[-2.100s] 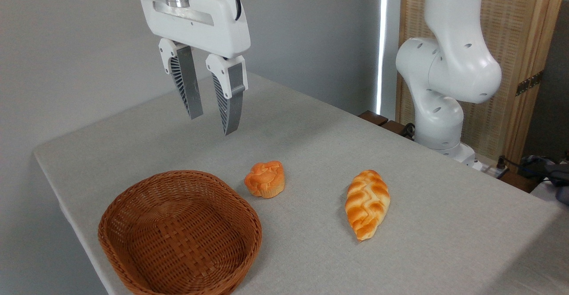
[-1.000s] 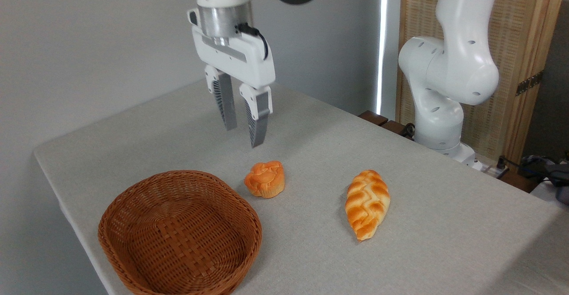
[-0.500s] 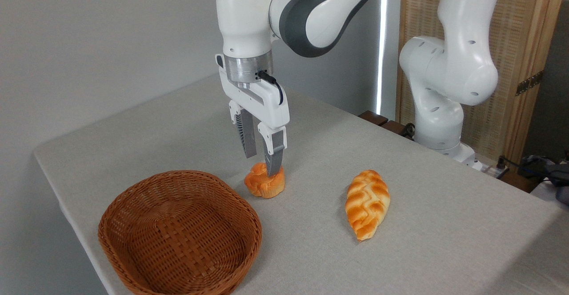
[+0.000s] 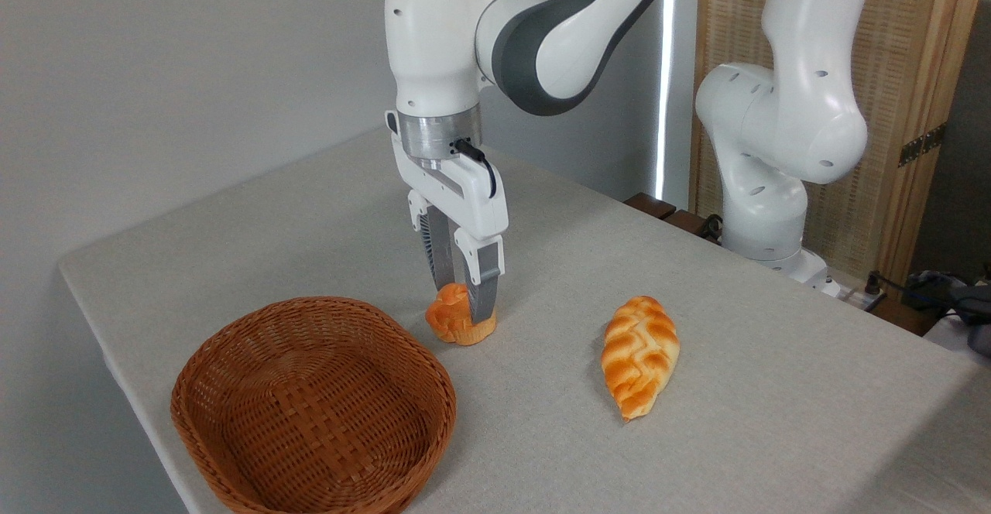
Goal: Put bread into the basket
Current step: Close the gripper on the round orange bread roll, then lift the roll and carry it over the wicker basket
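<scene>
While the bread [image 4: 457, 322] sits on the grey desk [image 4: 542, 436], just right of the basket's far rim, the gripper [image 4: 467, 303] stands straight down over it with its two fingers [image 4: 483, 286] set on either side of the bun's lumpy top. One finger shows in front of the bun, towards its right side, and the other goes down behind it; they stand wide apart with the bun between them, but whether they press the bun or only flank it cannot be told from this view. The bun's pale base rests on the desk. The basket [image 4: 232, 367], a wide shallow oval of reddish-brown wicker, lies at the near left of the desk with nothing in it, its rim close to the bun but not touching it. A braided loaf [image 4: 639, 354] lies flat on the desk well to the right of the bun, its pointed end towards the near edge. The white arm [image 4: 534, 34] reaches in from the upper right, and its base [image 4: 766, 212] stands at the far right edge of the desk, in front of a wooden screen [image 4: 898, 96].
</scene>
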Controlling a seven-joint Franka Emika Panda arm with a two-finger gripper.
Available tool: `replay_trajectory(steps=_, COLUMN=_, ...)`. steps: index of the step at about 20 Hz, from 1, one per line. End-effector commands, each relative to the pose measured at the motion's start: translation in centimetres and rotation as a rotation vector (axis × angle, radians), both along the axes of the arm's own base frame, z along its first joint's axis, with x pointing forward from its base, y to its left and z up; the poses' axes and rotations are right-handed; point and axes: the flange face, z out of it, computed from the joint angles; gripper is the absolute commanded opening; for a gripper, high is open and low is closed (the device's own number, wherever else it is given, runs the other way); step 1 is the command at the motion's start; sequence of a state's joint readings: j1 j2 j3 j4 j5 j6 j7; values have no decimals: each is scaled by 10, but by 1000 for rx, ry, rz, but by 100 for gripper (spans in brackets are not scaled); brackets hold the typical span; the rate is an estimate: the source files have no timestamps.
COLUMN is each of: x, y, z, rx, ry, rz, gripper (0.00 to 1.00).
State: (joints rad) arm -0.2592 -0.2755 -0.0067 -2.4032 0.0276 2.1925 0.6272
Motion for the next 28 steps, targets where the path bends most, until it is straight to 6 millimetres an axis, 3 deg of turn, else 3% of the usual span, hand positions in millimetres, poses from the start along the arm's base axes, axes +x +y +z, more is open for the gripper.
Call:
replay_trajectory(steps=1, x=-1, y=1, z=-4, rx=7, ry=-16, rz=-21, gripper=96)
replay_trajectory(steps=2, x=-1, y=2, z=-3, rx=9, ry=-16, rz=-61, gripper=67)
replay_trajectory(steps=3, x=-1, y=2, z=-3, rx=7, ry=-13, rz=-100, gripper=52)
replay_trajectory(steps=4, x=-1, y=2, z=-3, rx=0, ry=-13, rz=-125, gripper=47)
replay_trajectory(steps=5, x=1, y=10, z=-3, rx=-16, ry=-9, rz=-101, gripper=47)
replay_trajectory(steps=16, x=1, y=12, z=-1, rx=-23, ry=-3, rz=-95, gripper=43)
replay_trajectory(steps=20, x=2, y=11, z=11, rx=-42, ry=2, rz=-78, gripper=42)
replay_trajectory(steps=23, x=6, y=-1, z=45, rx=-44, ry=69, rz=-97, gripper=39)
replay_trajectory(steps=25, x=13, y=-4, z=90, rx=-109, ry=87, rz=-76, gripper=39)
replay_trajectory(steps=27, x=32, y=1, z=127, rx=-182, ry=74, rz=-42, gripper=40)
replay_trajectory(steps=28, x=55, y=4, z=143, rx=-226, ry=52, rz=-9, gripper=40)
